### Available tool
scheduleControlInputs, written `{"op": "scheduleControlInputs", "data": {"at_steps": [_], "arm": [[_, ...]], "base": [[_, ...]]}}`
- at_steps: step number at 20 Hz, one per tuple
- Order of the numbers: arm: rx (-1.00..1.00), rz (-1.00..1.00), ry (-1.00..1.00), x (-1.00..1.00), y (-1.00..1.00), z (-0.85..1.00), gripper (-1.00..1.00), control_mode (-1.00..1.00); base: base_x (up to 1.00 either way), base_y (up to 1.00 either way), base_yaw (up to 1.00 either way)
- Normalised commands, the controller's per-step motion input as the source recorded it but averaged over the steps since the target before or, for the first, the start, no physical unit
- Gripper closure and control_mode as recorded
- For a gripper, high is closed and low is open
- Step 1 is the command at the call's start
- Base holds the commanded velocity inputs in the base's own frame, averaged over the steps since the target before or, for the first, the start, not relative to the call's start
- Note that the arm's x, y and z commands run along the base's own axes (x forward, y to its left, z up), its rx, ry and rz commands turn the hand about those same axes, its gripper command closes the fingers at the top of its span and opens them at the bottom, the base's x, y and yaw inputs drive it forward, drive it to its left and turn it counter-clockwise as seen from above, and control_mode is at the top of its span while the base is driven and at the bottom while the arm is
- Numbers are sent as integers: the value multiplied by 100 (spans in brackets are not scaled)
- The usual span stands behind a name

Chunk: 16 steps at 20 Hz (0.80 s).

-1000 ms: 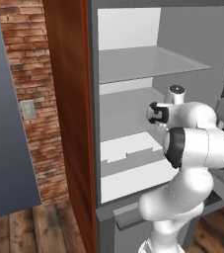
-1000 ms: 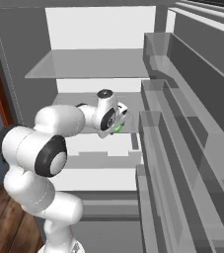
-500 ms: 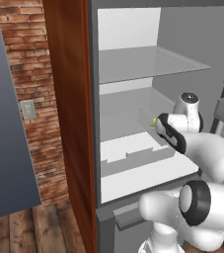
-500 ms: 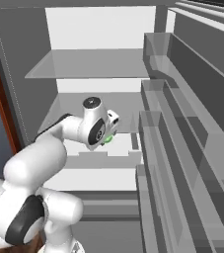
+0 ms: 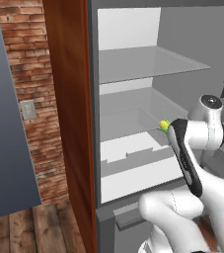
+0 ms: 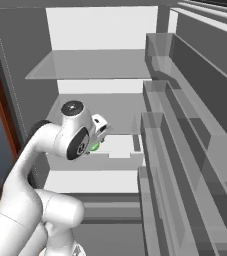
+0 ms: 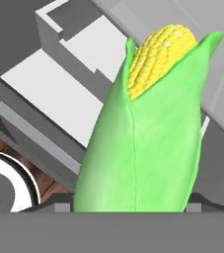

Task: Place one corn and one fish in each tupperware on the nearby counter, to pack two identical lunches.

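Grey fridge shelves sit just past the gripper, which holds the corn between its fingers, green husk down and yellow tip up. That corn could bump a shelf edge or the fridge door beside it and slip out, I think. Since a second ago, the arm has pulled back and lower, away from the shelves.

One corn, clamped in one hand.
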Motion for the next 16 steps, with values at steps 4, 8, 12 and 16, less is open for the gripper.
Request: {"op": "scheduleControlInputs", "data": {"at_steps": [4, 8, 12, 16], "arm": [[15, -19, 0, -100, 27, 66, 100, -100], [9, -21, -10, -100, 31, 50, 100, -100], [0, 3, -14, -99, 17, 43, 100, -100], [0, 11, -6, -87, -1, 50, 100, -100]], "base": [[0, 0, 0], [0, 0, 0], [0, 0, 0], [0, 0, 0]]}}
